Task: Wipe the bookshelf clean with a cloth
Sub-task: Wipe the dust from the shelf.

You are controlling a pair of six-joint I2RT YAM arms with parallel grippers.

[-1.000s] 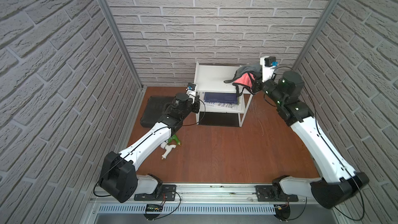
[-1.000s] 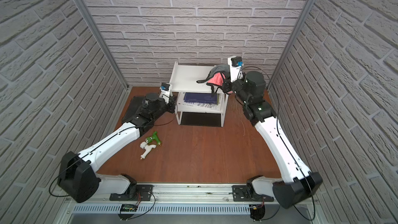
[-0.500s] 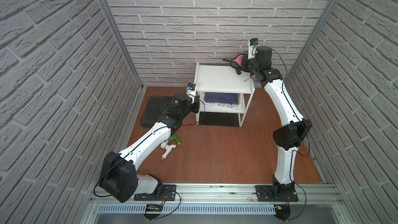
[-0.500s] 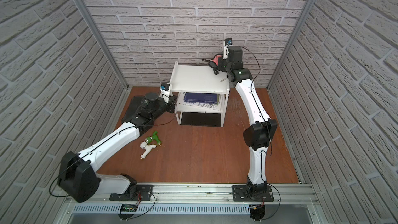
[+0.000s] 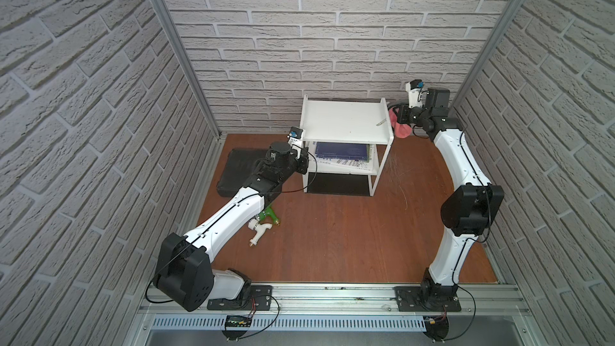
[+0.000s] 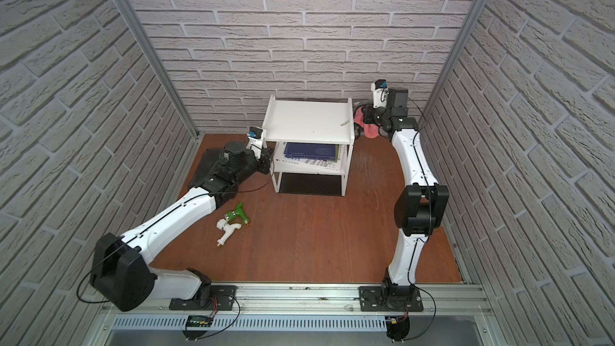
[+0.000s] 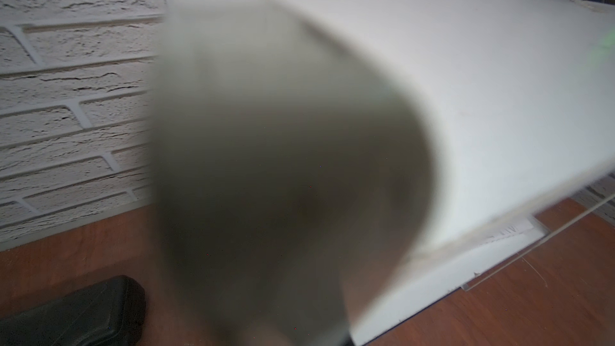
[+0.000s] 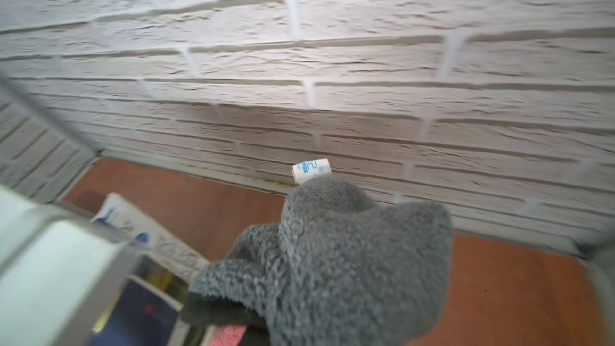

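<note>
Cloth [image 5: 398, 127] hangs in a bunch just off the right end of the bookshelf [image 5: 346, 121], level with its top board and clear of the floor [image 5: 332, 228]. In both top views we see its pink-red side, and from the right wrist we see the grey pile of the cloth [image 8: 349, 261] filling the near field, a small white tag [image 8: 311, 170] sticking up from it. We find the right gripper [image 5: 401, 115] buried in that bunch, its fingers pinched together on the fabric. The bookshelf stands upright against the back brick wall [image 5: 332, 44], with a small pale scrap [image 5: 381, 123] near the right edge of its top board and books [image 5: 342, 153] lying flat on the lower board. At the shelf's left front post we see the left gripper [image 5: 305, 160], fingers closed. We cannot tell whether they clamp the post, since its wrist view is mostly a blurred white shape. Left of the shelf a flat black case [image 5: 238, 168] lies on the floor, and a green and white plastic piece [image 5: 263, 224] lies nearer the front, well apart from the shelf.
</note>
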